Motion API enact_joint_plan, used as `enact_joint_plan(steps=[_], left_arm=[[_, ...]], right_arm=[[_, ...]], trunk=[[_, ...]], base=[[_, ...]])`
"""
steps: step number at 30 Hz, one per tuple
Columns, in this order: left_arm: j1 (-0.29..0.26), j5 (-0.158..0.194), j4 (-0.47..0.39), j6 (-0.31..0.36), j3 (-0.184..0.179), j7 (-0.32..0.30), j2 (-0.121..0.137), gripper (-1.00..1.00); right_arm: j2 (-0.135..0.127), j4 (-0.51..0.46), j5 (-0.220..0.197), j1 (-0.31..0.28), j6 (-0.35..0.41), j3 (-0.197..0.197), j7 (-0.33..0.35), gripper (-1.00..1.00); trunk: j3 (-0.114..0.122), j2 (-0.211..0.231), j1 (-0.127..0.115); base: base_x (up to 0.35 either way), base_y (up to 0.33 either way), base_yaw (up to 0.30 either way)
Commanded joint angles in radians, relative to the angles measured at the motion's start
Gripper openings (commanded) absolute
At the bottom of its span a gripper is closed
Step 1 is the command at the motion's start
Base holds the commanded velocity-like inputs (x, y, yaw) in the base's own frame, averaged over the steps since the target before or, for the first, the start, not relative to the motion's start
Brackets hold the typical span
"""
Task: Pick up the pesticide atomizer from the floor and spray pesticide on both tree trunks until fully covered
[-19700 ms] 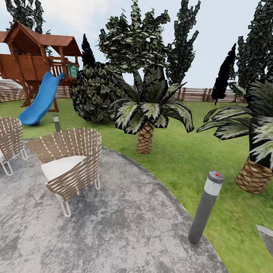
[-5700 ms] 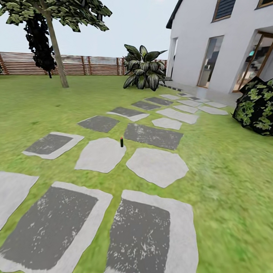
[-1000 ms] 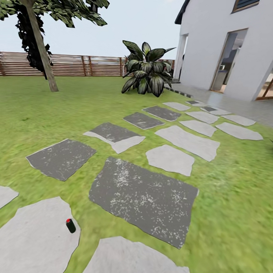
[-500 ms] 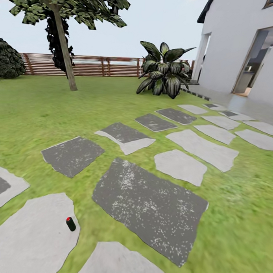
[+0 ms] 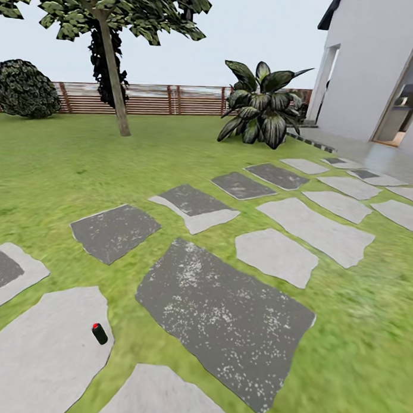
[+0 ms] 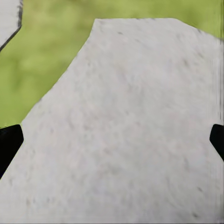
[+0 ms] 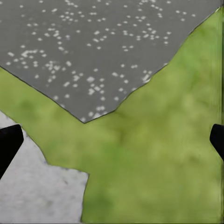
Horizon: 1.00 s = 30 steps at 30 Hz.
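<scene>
The left gripper [image 6: 112, 140] had its jaws spread wide, only the two dark fingertips [image 6: 8, 142] showing at the edges of its wrist view, with nothing between them but a pale grey paving stone [image 6: 126, 126] below and a strip of grass beyond it. The right gripper [image 7: 112, 140] stood the same way, jaws fully parted and holding nothing, hanging over lawn [image 7: 158, 140] where the corner of a dark speckled slab [image 7: 93, 46] met a lighter stone. Out on the ground, seen from the head, the pesticide atomizer [image 5: 99, 334] stood slightly tilted near the edge of a light stepping stone [image 5: 41, 349], a small black bottle with a red top, untouched and just beside the grass seam. To its right lay the big dark slab [image 5: 220, 317], and more stones ran off in a path toward the white house [image 5: 372, 69]. Farther back on the grass rose a tree trunk [image 5: 115, 87], thin and leaning a little, under a ragged leaf crown, with a round bush [image 5: 26, 88] to its left, a broad-leaved plant [image 5: 260, 104] near the house, and the slatted wooden fence [image 5: 174, 100] closing the garden behind them.
</scene>
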Motion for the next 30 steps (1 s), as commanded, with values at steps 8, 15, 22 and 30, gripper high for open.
enact_joint_plan(steps=[8,15,22,30], left_arm=[[0.0,0.0,0.0,0.0,0.0,0.0,0.0,1.0],[0.0,0.001,0.0,0.001,0.0,0.0,0.0,1.0],[0.0,0.002,0.0,0.001,0.0,0.0,0.0,1.0],[0.0,0.002,0.0,0.001,0.0,0.0,0.0,1.0]], right_arm=[[0.002,-0.006,-0.001,0.0,0.0,0.0,0.0,1.0],[0.003,-0.006,-0.002,0.0,0.0,0.0,0.0,1.0],[0.003,-0.006,-0.002,0.0,0.0,0.0,0.0,1.0],[0.003,-0.006,-0.002,0.0,0.0,0.0,0.0,1.0]], trunk=[[0.0,0.0,0.0],[0.0,0.0,0.0],[0.0,0.0,0.0],[0.0,0.0,0.0]], base=[[0.0,-0.272,0.0],[0.011,-0.272,0.036],[0.081,-0.272,0.247],[0.094,-0.272,0.276]])
